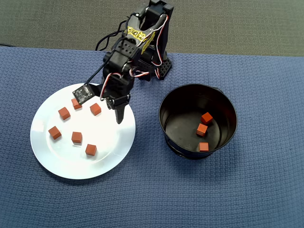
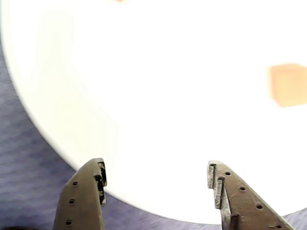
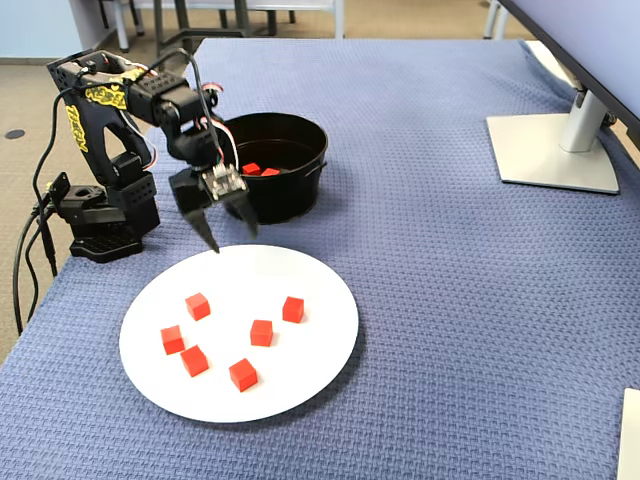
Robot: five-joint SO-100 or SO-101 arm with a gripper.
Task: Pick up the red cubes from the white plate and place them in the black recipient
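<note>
The jaws are spread wide apart and nothing is held between them; in the wrist view only bare plate shows between the two fingertips of the gripper [image 2: 157, 179].

The red cubes are found in two groups. Six lie loose and apart from one another on the white plate [image 3: 320, 345], as counted in the fixed view; the one nearest the arm [image 3: 197, 305] sits toward the plate's left half. In the overhead view three more [image 1: 202, 129] rest on the floor of the black recipient [image 1: 166, 102], which stands just right of the plate.

The gripper [image 1: 118, 114] is poised over the plate's edge nearest the pot, with no cube beneath it. The step in hand is judged to be the approach for another pick, the task being roughly a third done. The next move is judged to call for a shift inward over one cube, with the jaws lined up on opposite faces before descent and closure.

In the overhead view one cube [image 1: 76, 103] is partly covered by the wrist camera board. In the wrist view the plate is overexposed; one cube [image 2: 289, 85] appears pale and washed out at the right edge. In the fixed view the pot's near wall conceals part of its contents, and only two cubes can be made out there.
</note>
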